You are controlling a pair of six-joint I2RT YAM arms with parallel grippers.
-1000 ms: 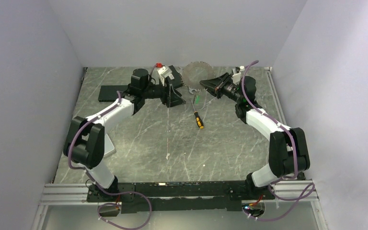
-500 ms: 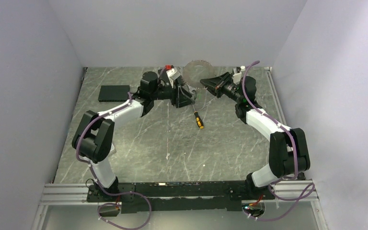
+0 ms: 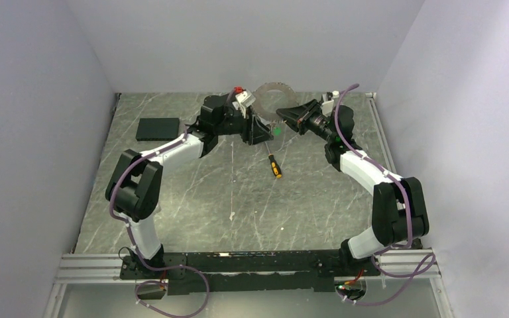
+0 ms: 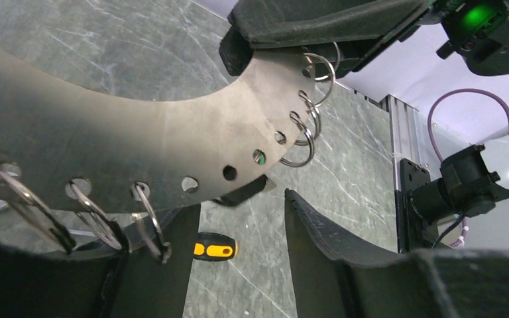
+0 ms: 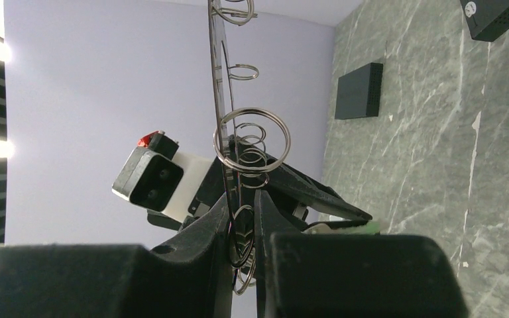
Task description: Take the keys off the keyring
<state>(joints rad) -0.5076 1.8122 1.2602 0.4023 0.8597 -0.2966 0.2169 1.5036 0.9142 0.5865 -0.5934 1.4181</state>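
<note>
The keyring (image 3: 272, 88) is a wide flat grey metal hoop held upright off the table at the back. My right gripper (image 3: 282, 114) is shut on its lower edge; the right wrist view shows the jaws pinching the thin band (image 5: 224, 132). The keys (image 4: 305, 126) show as small wire loops threaded through holes along the band (image 4: 139, 132). My left gripper (image 3: 266, 130) is open just under the hoop, and the band crosses its fingertips (image 4: 238, 205). A small green tag (image 3: 277, 130) lies by the grippers.
A yellow-and-black screwdriver (image 3: 272, 161) lies on the marble table just below the grippers and shows between my left fingers (image 4: 215, 250). A flat black box (image 3: 158, 128) lies at the back left. The back wall is close behind the hoop.
My left arm has swung right and its open gripper has come up to the hoop. The hoop is still nearly face-on to the top view. The right arm has held still.
</note>
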